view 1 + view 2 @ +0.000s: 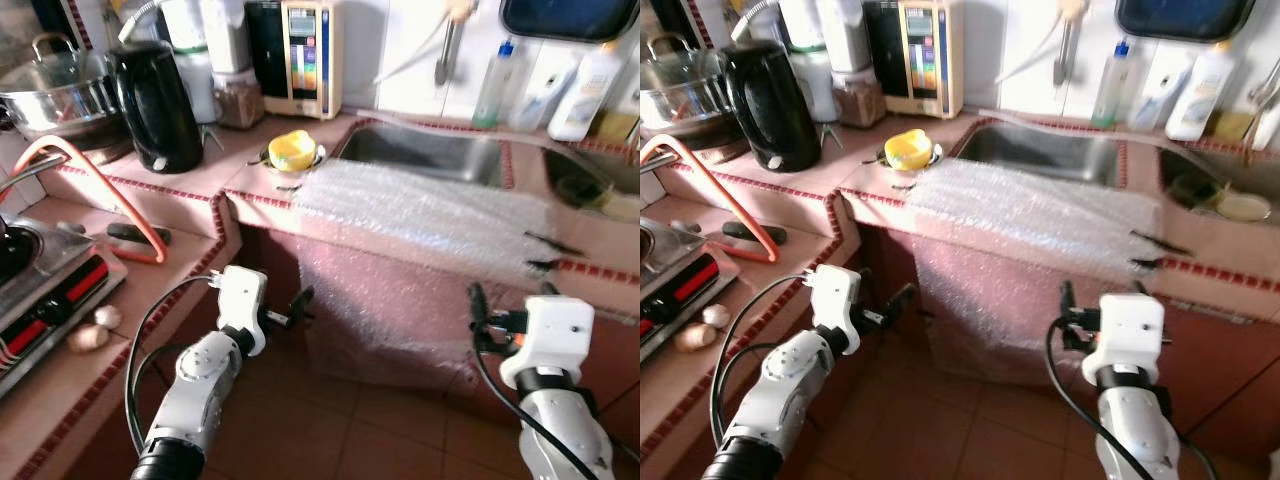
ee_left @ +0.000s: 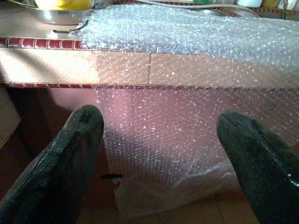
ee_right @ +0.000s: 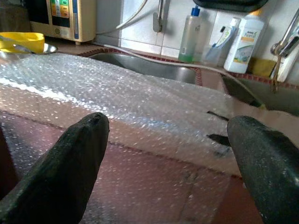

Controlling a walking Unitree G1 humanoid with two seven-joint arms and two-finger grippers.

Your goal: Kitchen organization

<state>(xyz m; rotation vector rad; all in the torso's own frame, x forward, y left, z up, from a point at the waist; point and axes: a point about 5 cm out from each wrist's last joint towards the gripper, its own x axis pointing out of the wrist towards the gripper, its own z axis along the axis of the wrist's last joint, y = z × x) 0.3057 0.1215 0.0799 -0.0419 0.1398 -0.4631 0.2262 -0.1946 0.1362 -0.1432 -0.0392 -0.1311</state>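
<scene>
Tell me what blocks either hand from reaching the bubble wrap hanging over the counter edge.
Nothing visible does. The left hand and right hand both face the bubble wrap, fingers open, with open air between them and the sheet draped down the counter front.

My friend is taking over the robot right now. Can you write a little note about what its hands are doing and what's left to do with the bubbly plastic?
Left hand: open, holding nothing, low in front of the counter, facing the hanging part of the clear bubble wrap sheet.
Right hand: open, holding nothing, below the counter edge, facing the same sheet.
The sheet lies over the pink tiled counter in front of the steel sink and drapes down the counter front. Beside it sits a small steel bowl with a yellow thing inside.
Done: both hands are lined up with the sheet.
Left: probably grasp the sheet and clear it off the counter.
</scene>
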